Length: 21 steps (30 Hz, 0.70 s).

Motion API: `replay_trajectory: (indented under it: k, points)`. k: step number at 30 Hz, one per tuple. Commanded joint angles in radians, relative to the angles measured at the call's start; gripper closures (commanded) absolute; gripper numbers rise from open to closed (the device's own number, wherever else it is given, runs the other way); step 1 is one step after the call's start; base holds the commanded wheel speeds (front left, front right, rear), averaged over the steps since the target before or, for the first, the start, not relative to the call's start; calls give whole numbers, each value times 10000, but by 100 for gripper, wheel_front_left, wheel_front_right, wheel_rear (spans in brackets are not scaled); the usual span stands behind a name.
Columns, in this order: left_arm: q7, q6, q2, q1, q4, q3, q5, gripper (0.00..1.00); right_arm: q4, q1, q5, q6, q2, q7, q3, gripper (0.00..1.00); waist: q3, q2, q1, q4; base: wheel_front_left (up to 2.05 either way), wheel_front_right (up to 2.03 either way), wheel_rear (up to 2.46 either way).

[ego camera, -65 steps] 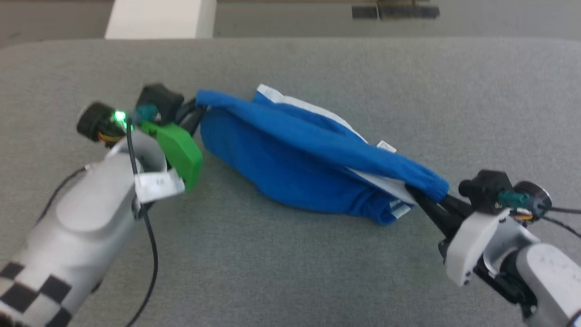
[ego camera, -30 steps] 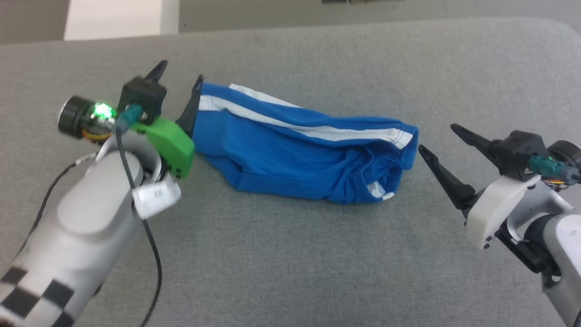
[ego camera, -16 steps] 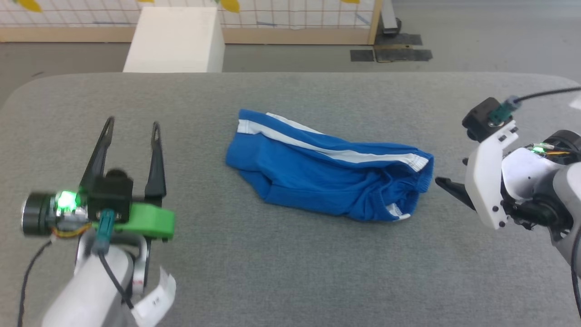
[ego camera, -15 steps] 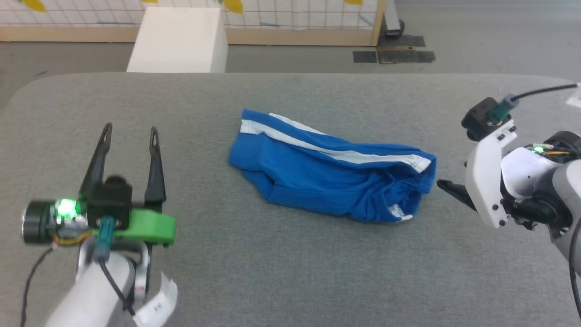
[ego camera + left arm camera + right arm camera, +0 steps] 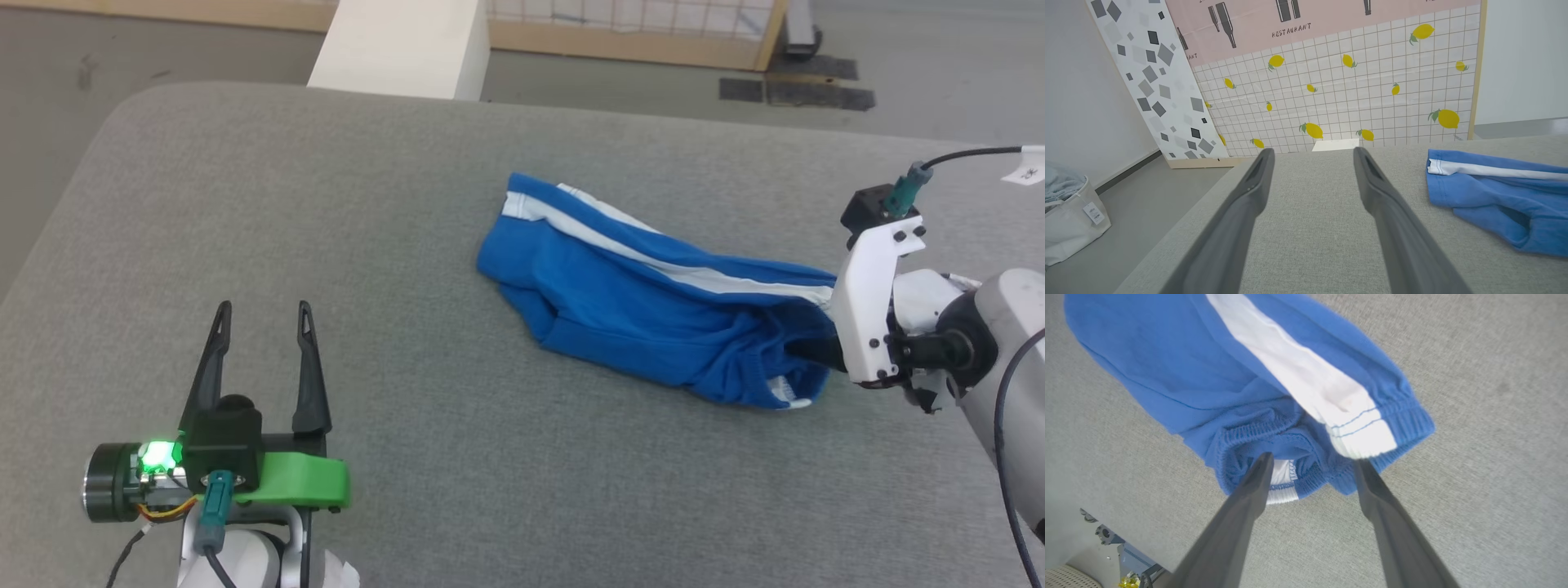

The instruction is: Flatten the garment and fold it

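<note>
The garment is royal blue with a white side stripe and lies bunched in a long roll on the grey table. Its elastic waistband end points right. My right gripper is open at that end. In the right wrist view its two fingertips stand apart over the bunched waistband of the garment, and nothing is pinched between them. My left gripper is open at the near left, well clear of the cloth. In the left wrist view the garment lies to the right of that gripper.
The table's rounded left edge is close to my left arm. Beyond the far edge stand a white block and a lemon-patterned panel. A white fabric basket sits on the floor to the left.
Both grippers have let go of the garment, which now lies on the table. My left arm has drawn back to the near left and my right gripper has closed in on the waistband end. The camera has shifted.
</note>
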Motion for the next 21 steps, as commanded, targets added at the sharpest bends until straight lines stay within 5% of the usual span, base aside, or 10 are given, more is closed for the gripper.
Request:
replay_trajectory:
  k: [1,12,13,14,21]
  points:
    - [-35,-147,-135,110,11,97,198,0,209,2,-12,-17,111,-119,-50,0,401,0,1,408,0,0,0]
    - [-35,-1017,-1050,-234,335,787,797,0,1175,579,-181,-17,737,-717,171,0,1004,0,1,567,0,0,0]
    - [-35,-1085,-1115,-261,362,851,847,0,1142,584,-163,-17,742,-756,244,58,1021,0,1,535,0,0,0]
    - [-35,-1141,-1162,-279,382,896,887,0,1100,585,-112,-17,759,-806,281,100,1022,0,1,500,0,0,0]
    - [-36,-1426,-1409,-95,534,1248,1160,0,302,659,339,-17,496,-1499,712,100,670,0,1,182,0,0,0]
